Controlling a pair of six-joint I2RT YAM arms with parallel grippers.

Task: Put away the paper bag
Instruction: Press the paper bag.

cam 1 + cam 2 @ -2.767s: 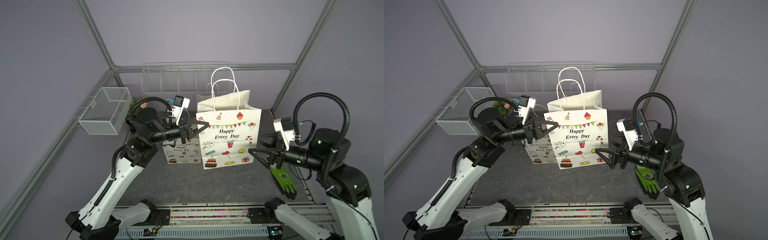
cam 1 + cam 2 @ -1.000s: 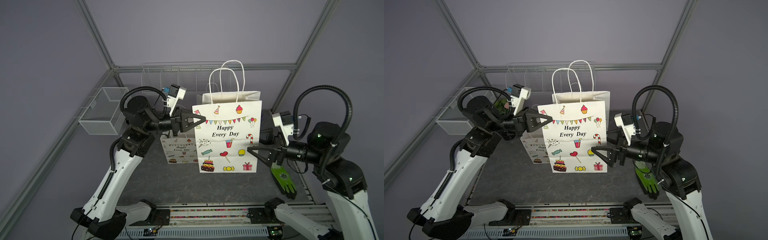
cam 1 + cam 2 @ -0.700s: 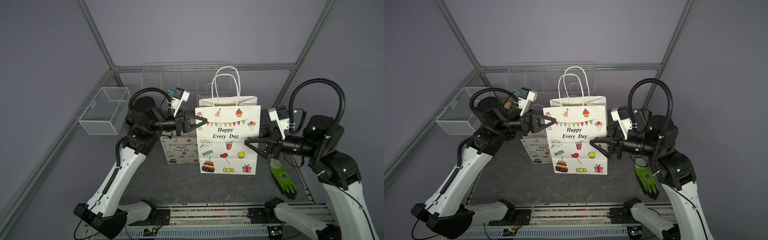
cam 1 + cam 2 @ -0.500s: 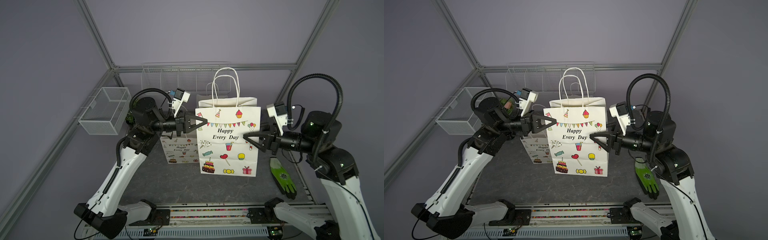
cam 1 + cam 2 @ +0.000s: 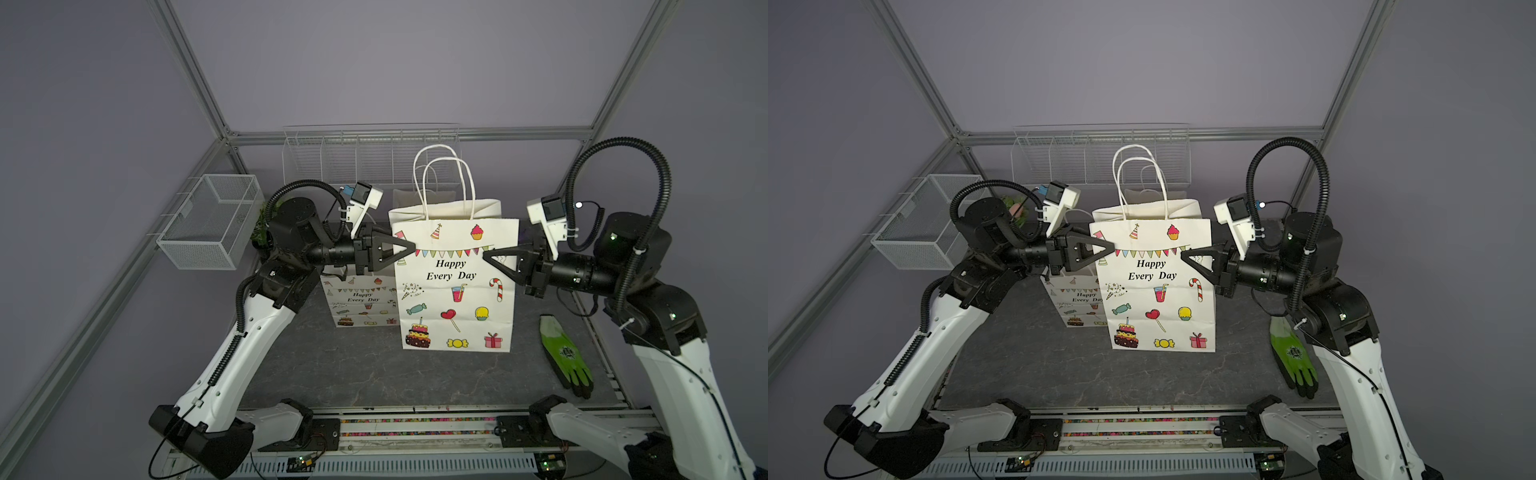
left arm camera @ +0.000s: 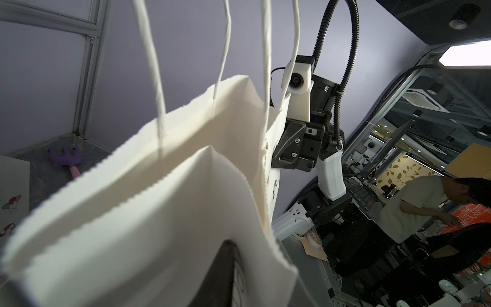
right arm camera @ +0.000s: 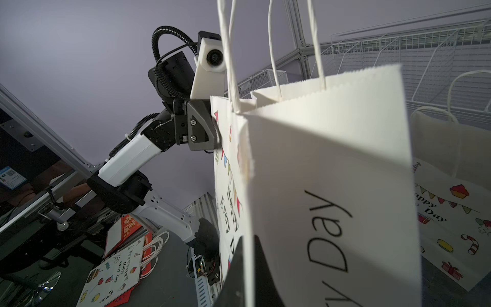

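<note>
Right gripper (image 5: 486, 254) had come up from the bag's lower corner and clamped shut on the right edge of the paper bag (image 5: 455, 291), at bunting height. Left gripper (image 5: 411, 249) touched the opposite edge; its jaw gap could not be told. Bag upright over the table (image 5: 353, 374), in front of a smaller printed bag (image 5: 361, 303); green glove (image 5: 565, 357) to its right.

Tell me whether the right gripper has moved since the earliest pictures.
Yes. Against the green glove, which has not shifted, the right gripper has risen and gone inward to the paper bag, and is now shut on its edge.
</note>
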